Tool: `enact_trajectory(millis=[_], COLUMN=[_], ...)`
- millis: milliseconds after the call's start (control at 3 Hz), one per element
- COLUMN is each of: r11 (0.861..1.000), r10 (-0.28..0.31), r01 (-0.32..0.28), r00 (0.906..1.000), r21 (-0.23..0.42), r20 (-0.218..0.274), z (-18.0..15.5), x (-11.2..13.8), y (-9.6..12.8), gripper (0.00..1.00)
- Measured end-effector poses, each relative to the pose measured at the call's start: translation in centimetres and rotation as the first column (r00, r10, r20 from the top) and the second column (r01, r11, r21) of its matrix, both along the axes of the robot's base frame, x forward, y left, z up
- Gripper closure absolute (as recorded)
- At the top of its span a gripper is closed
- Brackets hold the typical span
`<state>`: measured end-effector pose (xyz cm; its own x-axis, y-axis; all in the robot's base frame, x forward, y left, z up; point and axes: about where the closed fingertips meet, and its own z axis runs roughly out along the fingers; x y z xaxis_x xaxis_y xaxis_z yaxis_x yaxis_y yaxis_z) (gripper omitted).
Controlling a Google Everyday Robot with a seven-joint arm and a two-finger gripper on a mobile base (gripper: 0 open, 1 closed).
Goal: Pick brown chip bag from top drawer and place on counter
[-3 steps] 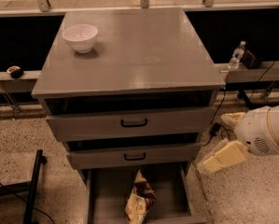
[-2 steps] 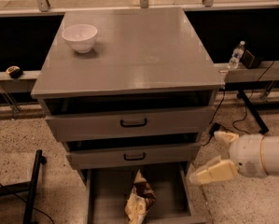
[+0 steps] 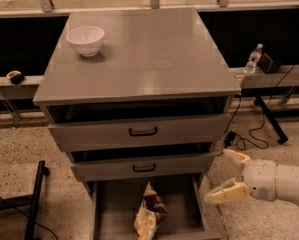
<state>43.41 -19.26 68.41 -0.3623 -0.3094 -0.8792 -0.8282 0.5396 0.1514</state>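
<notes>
- Approach stage: the gripper (image 3: 231, 176) hangs low at the cabinet's right, just beside the pulled-out lowest drawer (image 3: 181, 204). Its two fingers are spread and hold nothing, apparently readied for a reach.
- Target: the brown chip bag (image 3: 150, 215) lies lengthwise in that open drawer, pale end toward the drawer front, not yet grasped.
- Destination: the counter (image 3: 154, 59) tops the cabinet, and a white bowl (image 3: 85, 39) stands near its far left corner.

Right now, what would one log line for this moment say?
hand: open, low right of cabinet | brown chip bag: in pulled-out bottom drawer | counter: holds white bowl
</notes>
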Motion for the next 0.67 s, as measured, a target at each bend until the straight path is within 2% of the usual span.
enact_trajectory(millis=[333,667], r11=[0.994,0.957], r10=[0.036,0.172], r01=[-0.032,-0.130], r00=[0.9987,0.9738], r21=[-0.108,-0.259], r20=[0.037,0.148], z=[-2.2,-6.8], x=[-1.0,-1.5], y=[1.3,0.0], gripper=[0.00,0.00])
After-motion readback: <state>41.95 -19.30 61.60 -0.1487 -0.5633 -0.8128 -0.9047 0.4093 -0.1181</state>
